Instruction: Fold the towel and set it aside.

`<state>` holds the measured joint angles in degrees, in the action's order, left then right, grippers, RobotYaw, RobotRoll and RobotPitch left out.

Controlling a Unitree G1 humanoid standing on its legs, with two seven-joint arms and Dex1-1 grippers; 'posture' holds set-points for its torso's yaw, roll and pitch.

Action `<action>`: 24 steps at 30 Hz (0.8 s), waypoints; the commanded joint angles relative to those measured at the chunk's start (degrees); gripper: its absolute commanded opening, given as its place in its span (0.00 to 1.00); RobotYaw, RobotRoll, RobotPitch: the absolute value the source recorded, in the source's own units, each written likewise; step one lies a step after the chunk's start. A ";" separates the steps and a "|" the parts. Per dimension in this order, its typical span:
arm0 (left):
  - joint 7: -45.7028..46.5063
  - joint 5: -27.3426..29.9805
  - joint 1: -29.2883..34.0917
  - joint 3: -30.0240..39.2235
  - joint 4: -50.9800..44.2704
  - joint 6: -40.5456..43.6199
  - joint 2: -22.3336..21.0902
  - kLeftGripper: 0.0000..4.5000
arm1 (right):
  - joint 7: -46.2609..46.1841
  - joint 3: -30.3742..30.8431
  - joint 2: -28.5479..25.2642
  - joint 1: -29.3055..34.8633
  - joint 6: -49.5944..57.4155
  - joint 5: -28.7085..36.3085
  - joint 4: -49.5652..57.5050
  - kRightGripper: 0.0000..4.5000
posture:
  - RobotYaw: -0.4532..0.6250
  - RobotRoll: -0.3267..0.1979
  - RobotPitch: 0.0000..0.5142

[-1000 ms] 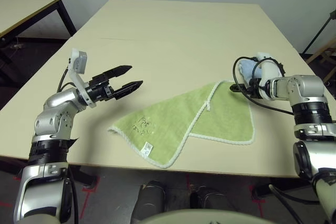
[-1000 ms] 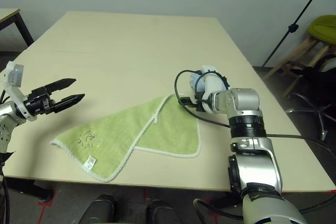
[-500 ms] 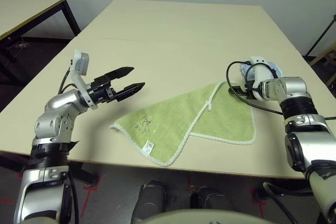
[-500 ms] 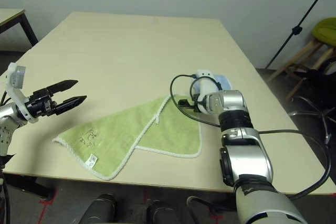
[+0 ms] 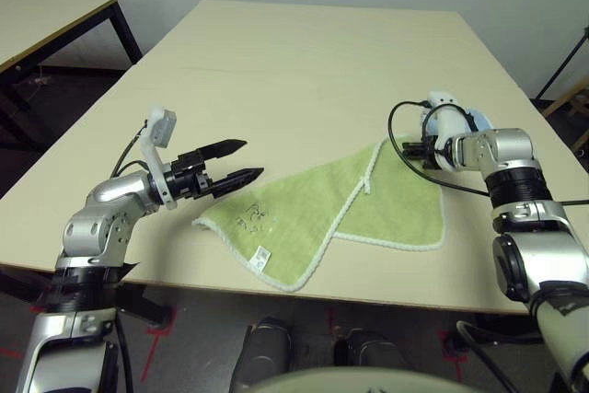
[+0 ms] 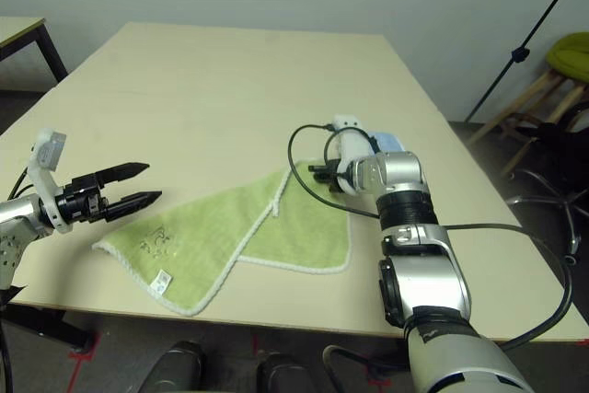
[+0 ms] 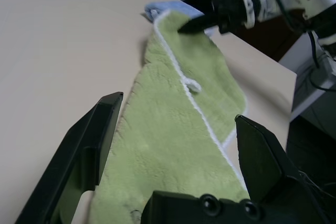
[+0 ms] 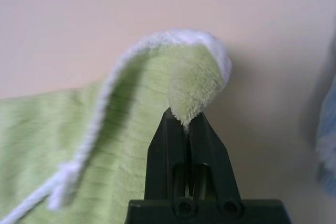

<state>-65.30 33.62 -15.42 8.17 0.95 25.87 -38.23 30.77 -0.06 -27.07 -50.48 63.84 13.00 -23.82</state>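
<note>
My right pincer [image 8: 185, 124] is clenched on the far right corner of the towel [image 5: 322, 213], pinching its white-edged fold. The towel lies partly folded on the tabletop [image 5: 304, 71], near the front edge. My left pincer [image 5: 241, 160] is released, fingers spread, hovering just beside the towel's left corner.

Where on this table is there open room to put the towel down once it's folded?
The far half of the table, beyond the towel, lies bare. It's crowded by the right hand, beside the blue cloth.
</note>
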 commanded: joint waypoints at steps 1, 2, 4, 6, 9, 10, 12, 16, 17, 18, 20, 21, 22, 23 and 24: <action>-0.59 0.87 0.48 -1.56 -2.39 2.50 -0.33 1.00 | 2.94 2.33 -1.88 -2.58 3.41 1.64 7.35 0.01 | 0.56 0.62 0.07; -0.67 1.19 0.47 -1.82 -2.84 3.13 -0.21 1.00 | 3.55 2.65 -2.20 -3.56 3.92 1.92 8.53 0.01 | 0.56 0.62 0.07; -1.60 1.02 0.82 -2.33 -3.90 1.92 0.17 1.00 | 4.76 3.36 -2.92 -5.95 4.19 2.03 9.98 0.01 | 0.56 0.62 0.07; -2.95 0.21 1.47 -2.99 -4.74 -0.20 0.14 1.00 | 5.63 3.71 -3.33 -8.76 4.25 2.08 9.90 0.01 | 0.55 0.62 0.07; -3.91 -0.49 2.01 -4.13 -5.85 -1.27 -0.29 1.00 | 6.94 4.10 -3.51 -13.49 3.14 2.13 8.13 0.01 | 0.55 0.62 0.07; -4.07 -0.97 2.16 -4.60 -6.18 -1.66 -0.49 1.00 | 7.33 4.20 -3.47 -14.98 2.62 2.04 7.41 0.01 | 0.55 0.62 0.07; -4.68 -1.98 2.46 -5.84 -7.04 -2.29 -0.96 1.00 | 8.41 5.04 -3.53 -18.08 -0.03 1.25 5.73 0.01 | 0.55 0.62 0.07; -3.59 -2.04 2.49 -7.69 -10.25 -1.15 -0.54 1.00 | 9.83 5.82 -3.18 -23.92 -3.83 0.20 1.74 0.01 | 0.55 0.62 0.07; -2.89 -1.89 2.40 -8.13 -11.27 -0.56 -0.18 1.00 | 10.11 5.98 -3.02 -25.47 -4.96 -0.16 0.53 0.01 | 0.55 0.62 0.07; -2.22 -1.81 2.31 -8.54 -12.09 -0.13 0.15 1.00 | 10.42 6.13 -2.87 -26.82 -6.03 -0.52 -0.61 0.01 | 0.56 0.62 0.07; -0.45 -2.25 1.85 -9.15 -13.06 0.36 0.94 1.00 | 10.83 6.46 -2.31 -29.78 -8.69 -1.39 -3.29 0.01 | 0.56 0.62 0.07; 0.05 -2.34 1.66 -9.37 -13.29 0.64 1.11 1.00 | 11.02 6.55 -2.03 -30.99 -9.59 -1.66 -4.50 0.01 | 0.56 0.62 0.07; 0.34 -2.46 1.52 -9.60 -13.41 0.78 1.14 1.00 | 11.15 6.59 -1.71 -32.10 -10.37 -1.92 -5.63 0.01 | 0.56 0.62 0.07; 0.72 -2.99 1.25 -9.98 -13.37 0.50 1.13 1.00 | 11.17 6.50 -1.15 -33.69 -11.35 -2.20 -7.04 0.01 | 0.57 0.62 0.07; 0.96 -3.56 1.02 -10.32 -13.27 -0.08 1.11 1.00 | 11.22 6.48 -0.60 -35.15 -12.51 -2.54 -8.28 0.01 | 0.57 0.62 0.07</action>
<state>-64.89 31.40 -13.70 -1.12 -11.51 26.11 -37.06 41.51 5.95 -28.27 -83.61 53.26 11.11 -30.45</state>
